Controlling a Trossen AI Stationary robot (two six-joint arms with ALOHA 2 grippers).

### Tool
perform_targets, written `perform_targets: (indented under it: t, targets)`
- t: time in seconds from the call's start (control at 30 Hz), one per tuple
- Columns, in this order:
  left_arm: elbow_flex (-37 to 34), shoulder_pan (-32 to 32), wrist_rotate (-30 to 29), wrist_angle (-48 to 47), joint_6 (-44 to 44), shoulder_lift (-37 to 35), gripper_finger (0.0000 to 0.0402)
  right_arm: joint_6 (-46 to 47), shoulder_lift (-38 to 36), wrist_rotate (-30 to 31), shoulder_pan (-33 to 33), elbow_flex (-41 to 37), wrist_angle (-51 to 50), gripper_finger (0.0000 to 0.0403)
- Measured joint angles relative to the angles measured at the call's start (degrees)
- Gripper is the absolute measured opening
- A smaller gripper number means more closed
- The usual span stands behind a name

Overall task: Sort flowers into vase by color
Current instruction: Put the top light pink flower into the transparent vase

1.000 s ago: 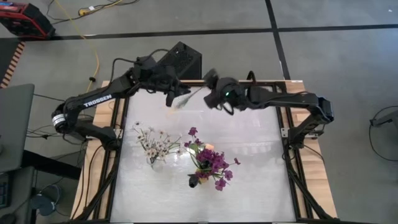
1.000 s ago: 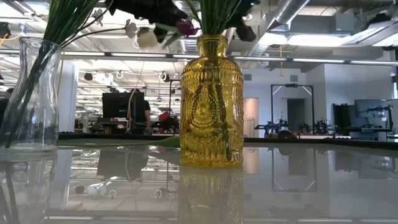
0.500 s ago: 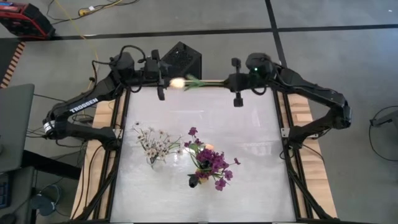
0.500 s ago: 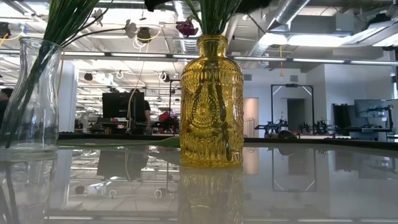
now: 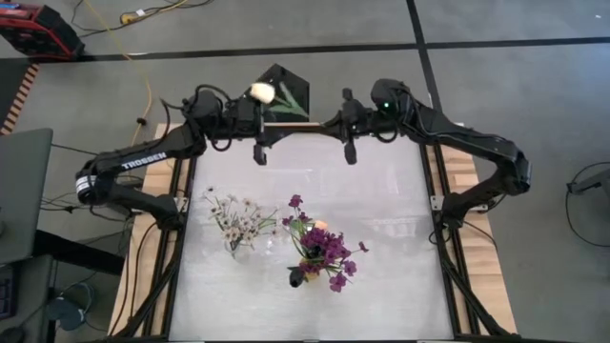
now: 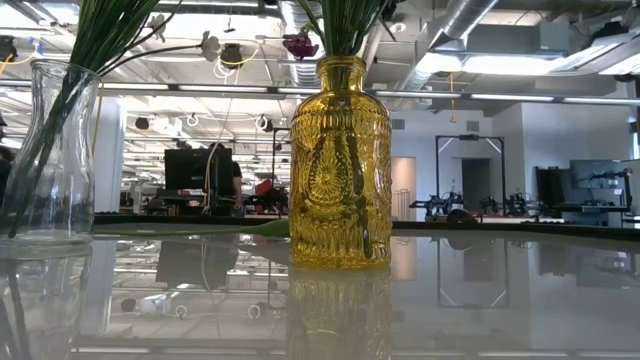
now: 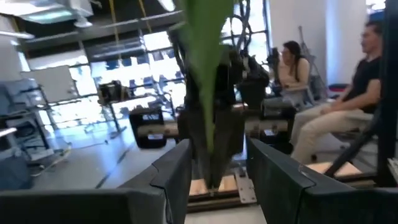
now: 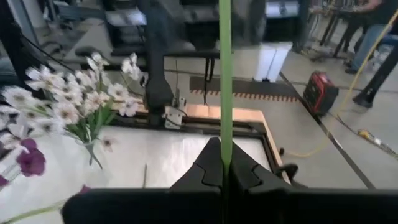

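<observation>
jaws of the right gripper (image 5: 345, 122) are clenched on the stem of a cream tulip (image 5: 260, 91), held bloom up above the worktop's (image 5: 315, 295) far edge. the left gripper (image 5: 258, 124) has its jaws spread but not yet around the stem, so you're mid-handover. next, clamp left, then drop it into the clear vase (image 6: 45, 150) with the white blossoms (image 5: 236, 217), not the yellow vase (image 6: 340, 165).

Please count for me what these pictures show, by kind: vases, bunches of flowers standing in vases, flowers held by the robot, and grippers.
Vases: 2 (clear vase, yellow vase)
Bunches in vases: 2 (white bunch, purple bunch)
Held flowers: 1 (cream tulip, stem in the right gripper)
Grippers: 2 (the left gripper is open)
Total: 7
</observation>
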Motion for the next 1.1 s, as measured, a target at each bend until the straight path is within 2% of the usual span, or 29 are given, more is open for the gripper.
perform_targets:
  t: [0.13,0.33,0.57,0.83,0.97,1.1]
  targets:
    - [0.0,-1.6,-2.8,2.1,0.6,0.6,0.0147,-0.3,0.4,0.5,0.3,0.0,0.8,0.0019]
    - [0.0,-3.8,-2.5,3.2,0.5,3.1,0.0147,-0.1,0.9,1.5,1.5,0.0,2.1,0.0018]
    - [0.0,-5.5,-3.4,13.0,-2.4,5.8,0.0147,-0.1,0.9,3.0,2.9,0.0,1.9,0.0018]
    - [0.0,-6.2,-6.8,14.1,-4.4,6.5,0.0144,-0.4,0.9,3.7,4.7,0.0,1.7,0.0018]
    - [0.0,-6.2,-6.8,14.1,-5.2,6.5,0.0111,-0.4,0.9,3.7,4.9,0.0,1.7,0.0018]
    - [0.0,-6.2,-5.4,14.1,-5.6,6.5,0.0026,-0.5,0.9,3.6,4.9,0.0,1.8,0.0023]
